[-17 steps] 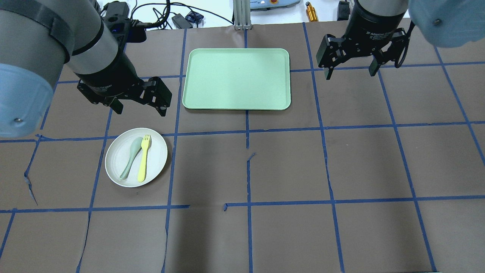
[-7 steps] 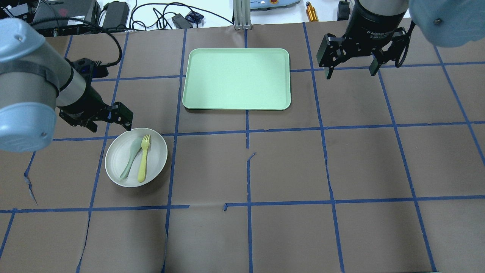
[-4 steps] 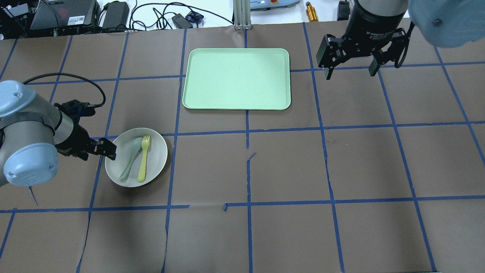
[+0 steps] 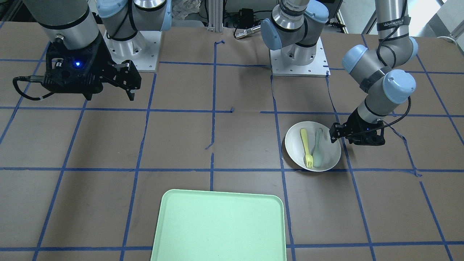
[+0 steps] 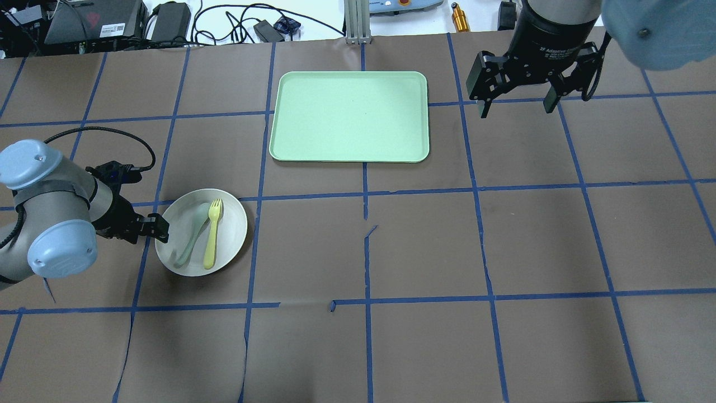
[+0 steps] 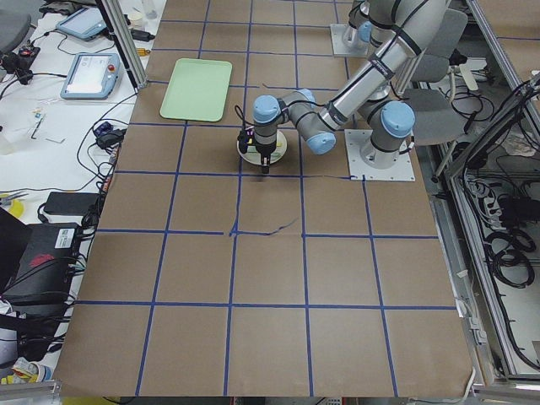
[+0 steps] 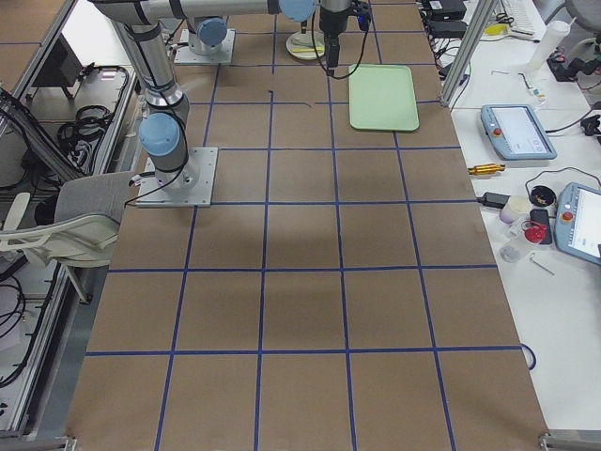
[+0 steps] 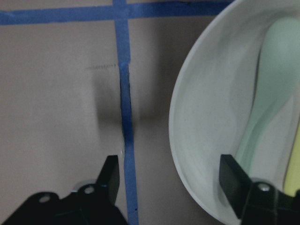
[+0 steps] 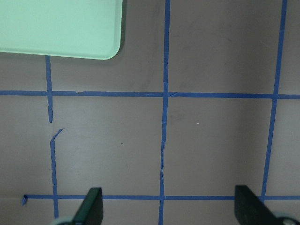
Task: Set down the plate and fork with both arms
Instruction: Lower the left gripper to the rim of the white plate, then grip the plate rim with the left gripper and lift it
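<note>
Clearly, the danger sits at the plate's edge. Seen from the front, the left gripper [image 4: 340,135] is low at the rim of the plate [image 4: 294,143], on the side nearest the spoon [image 4: 318,149]. Its jaws are parted and hold nothing. The plate rests on the table [image 4: 108,145] and carries the fork [image 4: 305,145] and the spoon side by side. If it is lifted by this one edge it probably tips, and both pieces could slide off. The right gripper [image 4: 110,96] hangs high, spread wide and without load, well apart from the plate. The tray [image 4: 217,224] holds nothing.

From overhead, the fork lies just beside the spoon; whether they touch cannot be told. A pinch on the fork that is not exact could take or push the spoon too.

The two side views show the plate near the tray, with the left gripper down at it, but all is too small for more.

At the left wrist, one finger stands over the table at a strip of blue tape [image 8: 123,93]. The other stands over the inside of the plate, close to the spoon, and the rim lies between them. On closing, the inner finger may catch the spoon, and the shallow rim could slip out.

At the right wrist, only table, tape and one corner of the tray appear beyond the wide-apart fingers.
</note>
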`<state>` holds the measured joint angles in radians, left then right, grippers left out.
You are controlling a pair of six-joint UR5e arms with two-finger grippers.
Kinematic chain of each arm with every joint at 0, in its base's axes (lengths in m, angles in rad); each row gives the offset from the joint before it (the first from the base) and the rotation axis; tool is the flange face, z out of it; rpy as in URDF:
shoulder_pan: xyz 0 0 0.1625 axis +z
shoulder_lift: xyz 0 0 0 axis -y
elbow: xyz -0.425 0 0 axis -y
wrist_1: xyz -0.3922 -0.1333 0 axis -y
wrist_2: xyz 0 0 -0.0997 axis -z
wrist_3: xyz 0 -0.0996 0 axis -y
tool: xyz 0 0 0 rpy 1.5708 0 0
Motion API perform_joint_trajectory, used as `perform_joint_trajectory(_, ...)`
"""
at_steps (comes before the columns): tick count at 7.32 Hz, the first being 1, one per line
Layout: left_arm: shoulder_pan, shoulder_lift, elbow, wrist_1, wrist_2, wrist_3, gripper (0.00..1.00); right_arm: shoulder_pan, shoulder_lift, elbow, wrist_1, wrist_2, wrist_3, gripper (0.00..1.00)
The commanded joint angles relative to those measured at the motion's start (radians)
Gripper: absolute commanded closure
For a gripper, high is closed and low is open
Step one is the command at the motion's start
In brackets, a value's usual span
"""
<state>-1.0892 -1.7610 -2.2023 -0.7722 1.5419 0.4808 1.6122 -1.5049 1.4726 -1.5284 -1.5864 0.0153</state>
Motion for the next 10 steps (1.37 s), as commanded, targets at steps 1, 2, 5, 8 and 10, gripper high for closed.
perform_joint_trajectory(1, 0.000, -0.023, 0.001, 0.011, -0.023, -0.087, 0.88, 0.000, 0.000, 0.000, 0.001, -0.003, 0.000, 0.00)
perform_joint_trajectory(2, 0.000, -0.028, 0.003, 0.011, -0.023, -0.088, 0.93, 0.000, 0.000, 0.000, 0.001, -0.004, 0.000, 0.00)
perform_joint_trajectory(5, -0.006, -0.029, 0.051, -0.022, -0.061, -0.103, 1.00, 0.000, -0.001, 0.000, 0.001, -0.004, 0.000, 0.00)
perform_joint_trajectory(8, -0.107, -0.040, 0.190, -0.188, -0.314, -0.346, 1.00, 0.000, -0.001, 0.002, 0.001, -0.004, 0.000, 0.00)
perform_joint_trajectory(10, -0.205, -0.130, 0.333, -0.190, -0.396, -0.467, 1.00, 0.000, -0.001, 0.003, 0.001, -0.003, 0.000, 0.00)
